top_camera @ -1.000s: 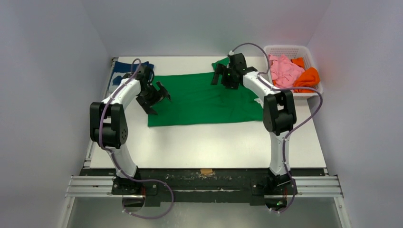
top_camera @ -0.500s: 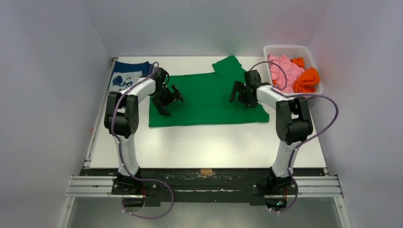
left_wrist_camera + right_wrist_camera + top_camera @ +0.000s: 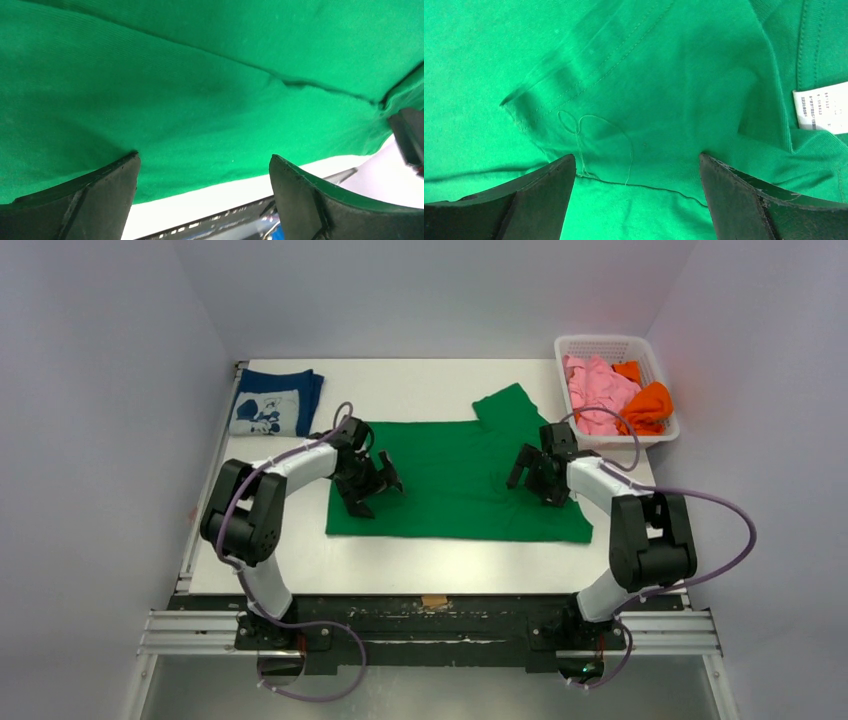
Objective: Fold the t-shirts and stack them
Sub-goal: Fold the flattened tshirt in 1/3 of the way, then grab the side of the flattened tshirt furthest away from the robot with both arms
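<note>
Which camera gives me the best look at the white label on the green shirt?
Right wrist: the white label sits at its right edge, large, its print unreadable. The top view shows the whole green shirt but not the label; left wrist shows only plain green cloth.

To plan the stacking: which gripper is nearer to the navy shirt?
Left. The left gripper is over the green shirt's left side, diagonally close to the navy shirt; the right gripper is over the green shirt's right side, far off.

left tool (image 3: 372, 488), right tool (image 3: 533, 480) drawn back, green t-shirt (image 3: 450, 485) shifted nearer
</note>
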